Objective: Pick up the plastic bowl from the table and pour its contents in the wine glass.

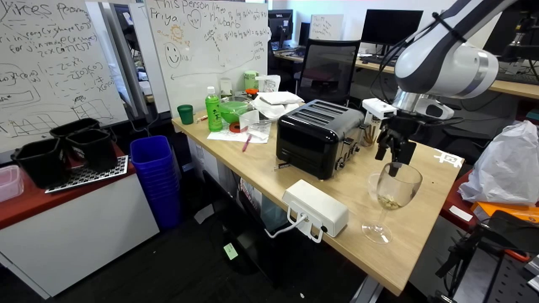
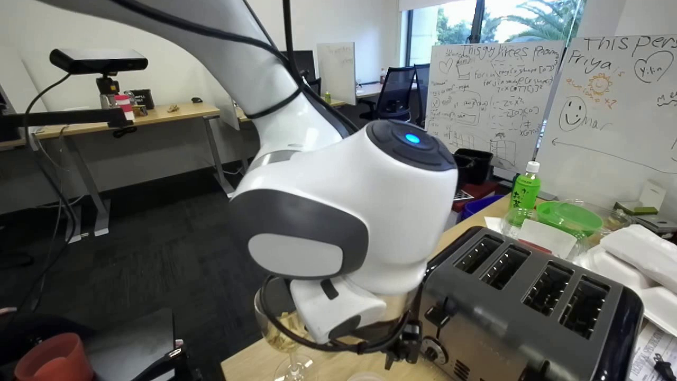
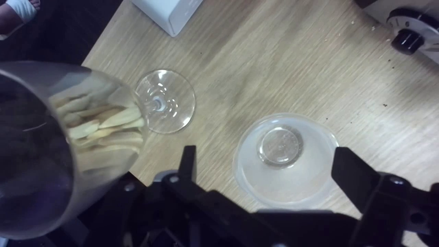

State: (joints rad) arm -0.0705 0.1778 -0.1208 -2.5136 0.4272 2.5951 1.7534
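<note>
The clear plastic bowl (image 3: 308, 171) stands on the pale wooden table (image 3: 240, 61). A round clear shape shows inside it; I cannot tell whether that is its base. No food pieces show in it. In an exterior view the bowl (image 1: 373, 185) is partly behind the wine glass (image 1: 400, 181). The wine glass stands upright near the table's end and holds pale pieces; it is large at the left of the wrist view (image 3: 103, 137). My gripper (image 3: 265, 151) is open and empty above the bowl, its fingers to either side of it. In an exterior view the arm largely hides the gripper (image 2: 402, 349).
A black toaster (image 1: 316, 139) stands beside the gripper. A white box (image 1: 318, 206) sits on the table's long edge near the glass. A green bottle (image 1: 214, 111), a green bowl (image 1: 233, 111) and white containers (image 1: 273, 103) crowd the far end.
</note>
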